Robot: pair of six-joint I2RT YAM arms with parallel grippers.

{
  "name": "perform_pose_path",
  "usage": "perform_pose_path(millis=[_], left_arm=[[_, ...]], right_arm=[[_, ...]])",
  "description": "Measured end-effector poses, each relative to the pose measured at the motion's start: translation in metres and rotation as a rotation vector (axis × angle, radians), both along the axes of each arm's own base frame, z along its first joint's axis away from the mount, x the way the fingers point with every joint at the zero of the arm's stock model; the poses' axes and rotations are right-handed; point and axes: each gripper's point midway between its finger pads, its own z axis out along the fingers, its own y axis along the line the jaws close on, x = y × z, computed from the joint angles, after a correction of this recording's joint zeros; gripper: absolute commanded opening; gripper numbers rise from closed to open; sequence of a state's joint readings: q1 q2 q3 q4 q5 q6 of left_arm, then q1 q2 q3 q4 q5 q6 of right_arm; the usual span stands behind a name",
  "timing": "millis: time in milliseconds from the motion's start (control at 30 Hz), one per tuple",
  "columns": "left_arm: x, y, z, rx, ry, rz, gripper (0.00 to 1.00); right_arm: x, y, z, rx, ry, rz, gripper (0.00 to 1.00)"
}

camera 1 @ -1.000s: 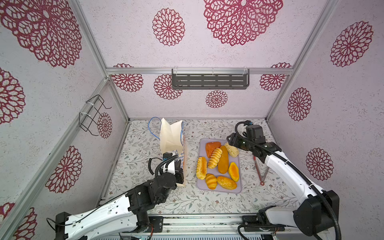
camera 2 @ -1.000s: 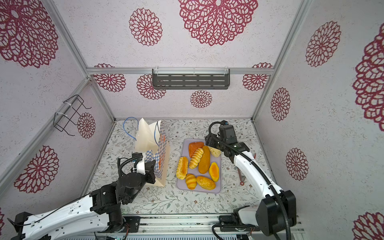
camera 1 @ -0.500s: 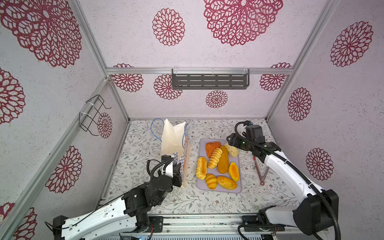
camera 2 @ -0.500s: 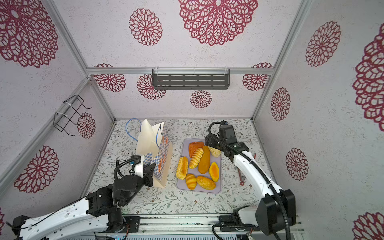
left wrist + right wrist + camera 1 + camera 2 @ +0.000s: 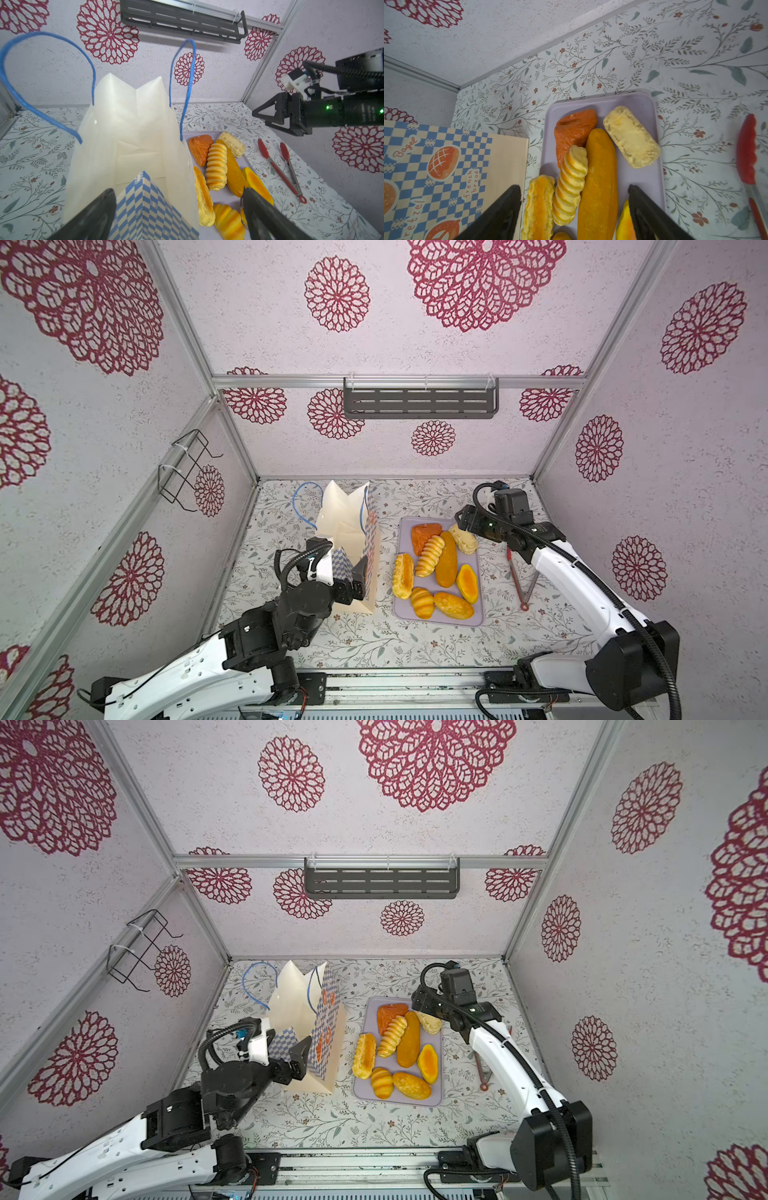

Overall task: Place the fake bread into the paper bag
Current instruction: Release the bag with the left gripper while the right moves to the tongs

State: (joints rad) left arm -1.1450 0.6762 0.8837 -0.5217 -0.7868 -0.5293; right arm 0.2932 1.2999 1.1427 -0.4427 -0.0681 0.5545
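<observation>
The paper bag (image 5: 349,531) (image 5: 307,1006) stands upright and open on the left, blue cord handles up; its inside (image 5: 128,133) looks empty. My left gripper (image 5: 351,576) (image 5: 178,199) is open at the bag's near top edge, holding nothing, with the checked side fold between its fingers. Several fake bread loaves lie on the lilac tray (image 5: 480,616) right of the bag: a ridged spiral (image 5: 430,556), a long roll (image 5: 600,170), a pale loaf (image 5: 631,137), a croissant (image 5: 422,602). My right gripper (image 5: 459,517) (image 5: 574,187) hangs open and empty above the tray's far end.
Red-tipped tongs (image 5: 517,576) (image 5: 280,168) lie on the floral mat right of the tray, under the right arm. A grey shelf (image 5: 419,400) hangs on the back wall and a wire rack (image 5: 183,468) on the left wall. Walls close in three sides.
My left gripper, shut on the bag's near edge a second ago, has opened and let it go. The right gripper's jaws have opened wider above the tray.
</observation>
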Motion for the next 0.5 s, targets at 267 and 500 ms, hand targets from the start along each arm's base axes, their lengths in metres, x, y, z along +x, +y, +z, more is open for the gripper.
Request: perform_pose_path(millis=[267, 500], left_arm=[[-0.012, 0.063, 0.086, -0.209, -0.091, 0.139, 0.97], [0.031, 0.062, 0.143, -0.119, -0.112, 0.258, 0.97]], right_arm=[[-0.013, -0.085, -0.003, -0.069, 0.05, -0.237, 0.83], [-0.04, -0.136, -0.044, -0.112, 0.185, -0.381, 0.92]])
